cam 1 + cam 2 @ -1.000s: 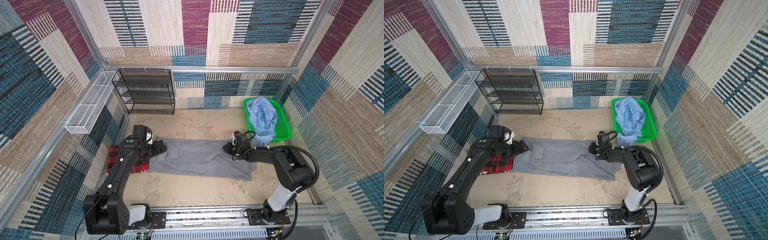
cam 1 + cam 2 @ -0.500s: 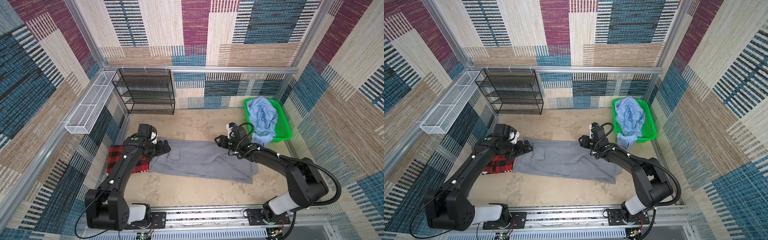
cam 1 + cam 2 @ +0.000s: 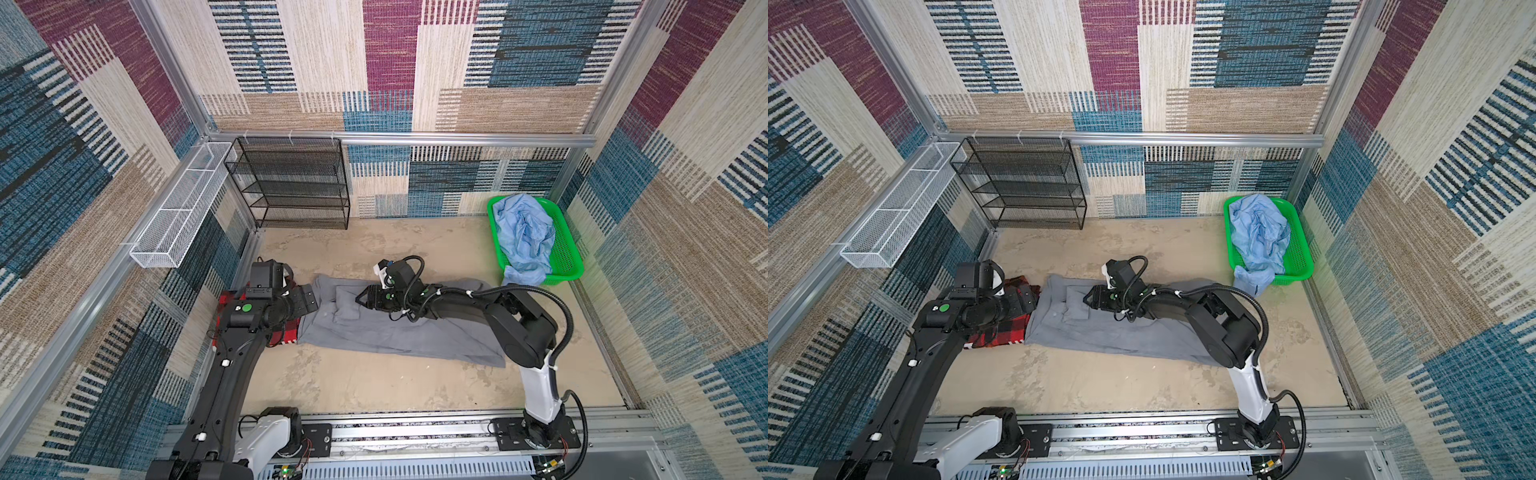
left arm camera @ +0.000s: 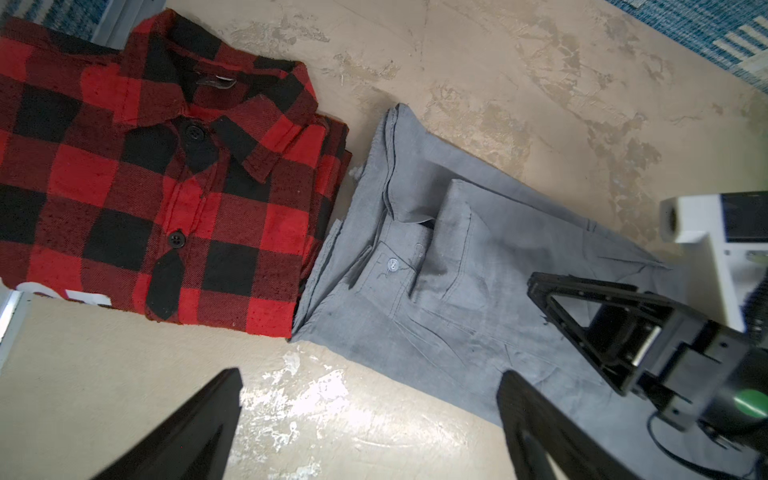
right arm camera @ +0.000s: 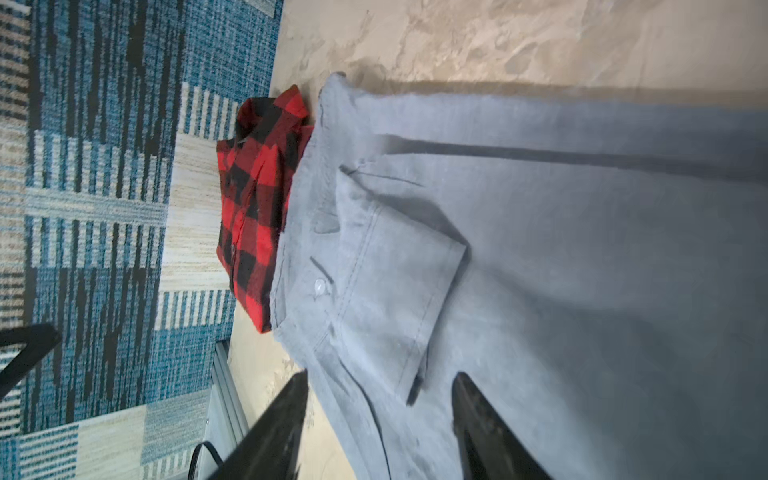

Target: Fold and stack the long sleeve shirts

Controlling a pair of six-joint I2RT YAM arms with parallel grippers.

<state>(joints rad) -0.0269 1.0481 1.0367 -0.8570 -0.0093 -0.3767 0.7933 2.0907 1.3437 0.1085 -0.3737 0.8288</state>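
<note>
Left gripper (image 4: 369, 374): fingers wide apart, empty, beside the folded plaid flannel shirt (image 4: 124, 187). Right gripper (image 5: 382, 376): fingers apart, empty, above the grey shirt (image 3: 399, 336).

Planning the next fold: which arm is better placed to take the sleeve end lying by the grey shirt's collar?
Likely right: the right gripper hangs open over that sleeve end of the grey shirt; the left gripper, also open, is at its edge.
</note>
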